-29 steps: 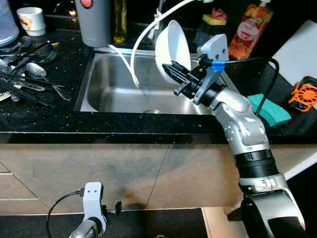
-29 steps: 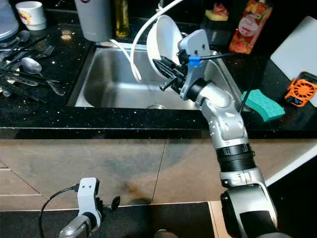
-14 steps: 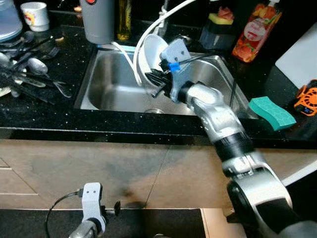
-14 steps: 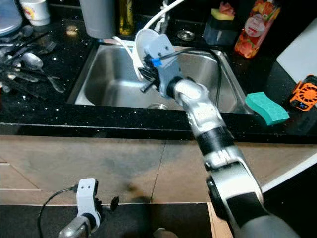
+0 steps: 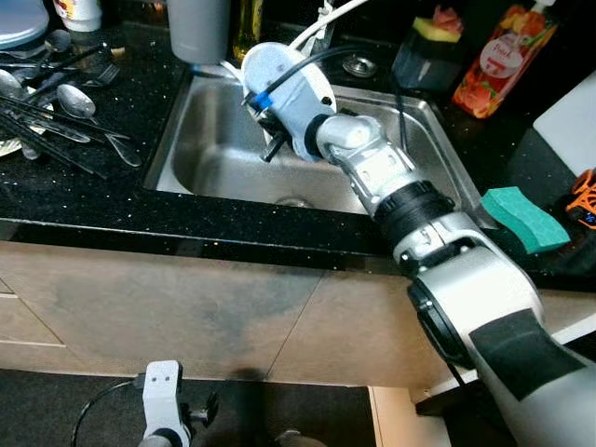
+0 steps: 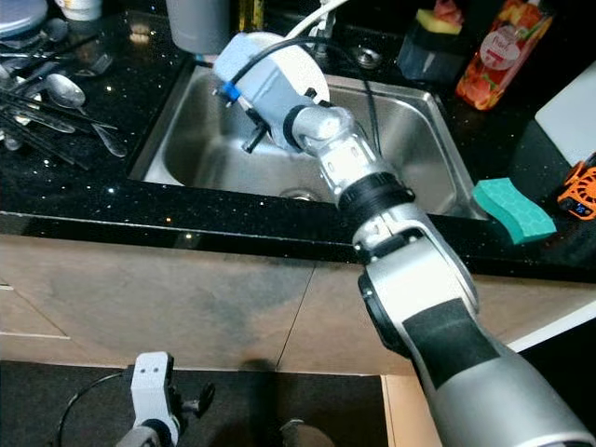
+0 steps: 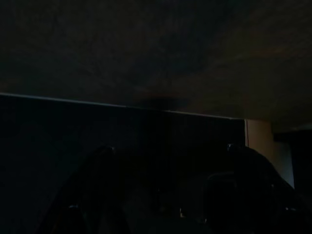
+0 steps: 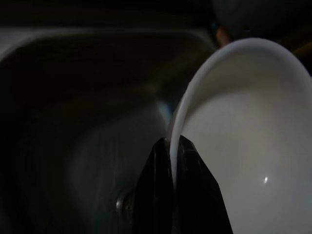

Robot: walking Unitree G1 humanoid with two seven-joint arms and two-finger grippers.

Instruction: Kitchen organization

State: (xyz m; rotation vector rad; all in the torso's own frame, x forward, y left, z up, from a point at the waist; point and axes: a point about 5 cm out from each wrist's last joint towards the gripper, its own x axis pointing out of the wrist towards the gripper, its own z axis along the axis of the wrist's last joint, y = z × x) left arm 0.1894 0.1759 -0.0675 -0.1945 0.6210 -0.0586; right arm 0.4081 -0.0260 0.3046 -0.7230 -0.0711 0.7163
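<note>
A white bowl (image 6: 302, 67) hangs tilted over the left part of the steel sink (image 5: 212, 163). My right gripper (image 8: 171, 148) is shut on it, and its two black fingers (image 8: 158, 175) pinch the bowl's rim (image 8: 195, 92) between them. The right arm reaches forward and leftward from the lower right, with its wrist camera housing (image 6: 250, 82) in front of the bowl. The left arm (image 5: 160, 400) hangs idle low beside the cabinet front, and its wrist view is nearly black.
Several spoons, forks and chopsticks (image 5: 56, 107) lie on the black counter left of the sink. A grey canister (image 5: 198, 26) and a white hose (image 5: 321, 17) stand behind it. A green sponge (image 5: 526, 219), a red bottle (image 5: 505, 58) and a white board (image 5: 570, 119) are at the right.
My right arm has swung the bowl from over about the sink's middle a little way left and down. The head camera has shifted a little.
</note>
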